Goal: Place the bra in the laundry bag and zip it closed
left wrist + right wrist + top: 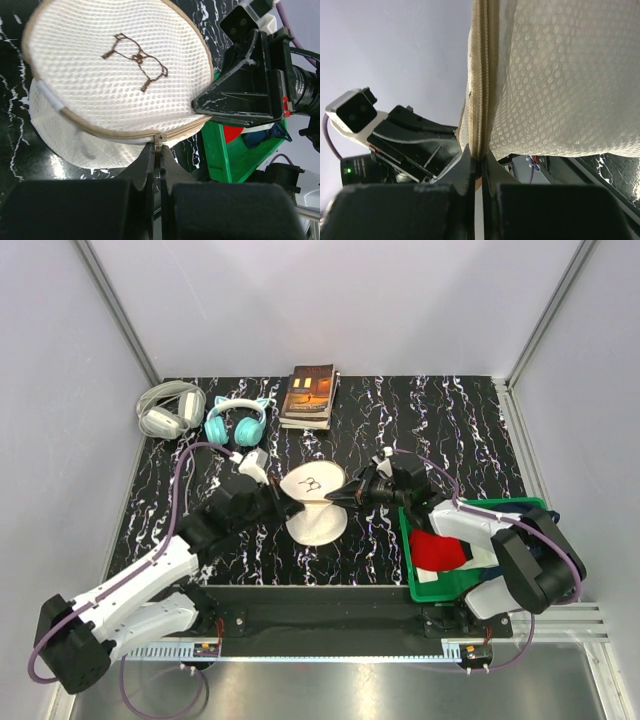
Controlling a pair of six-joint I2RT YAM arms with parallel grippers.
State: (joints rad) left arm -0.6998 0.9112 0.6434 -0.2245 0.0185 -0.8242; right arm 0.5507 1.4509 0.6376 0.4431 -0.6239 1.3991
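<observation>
The laundry bag (315,502), round cream-white mesh with a small dark drawing on its flat face, hangs just above the table's middle between both arms. My left gripper (158,146) is shut on the metal zip pull (159,138) at the bag's (120,70) tan rim. From the opposite side, my right gripper (480,159) is shut on the rim zip tape (481,90) of the bag (560,75). In the top view the left gripper (290,502) and right gripper (346,498) face each other across the bag. The bra is hidden from every view.
A green bin (412,560) at the right front holds a red cloth (437,550) and a dark blue cloth. White-grey headphones (168,408), teal cat-ear headphones (236,422) and a book (310,395) lie along the back. Grey walls enclose the table.
</observation>
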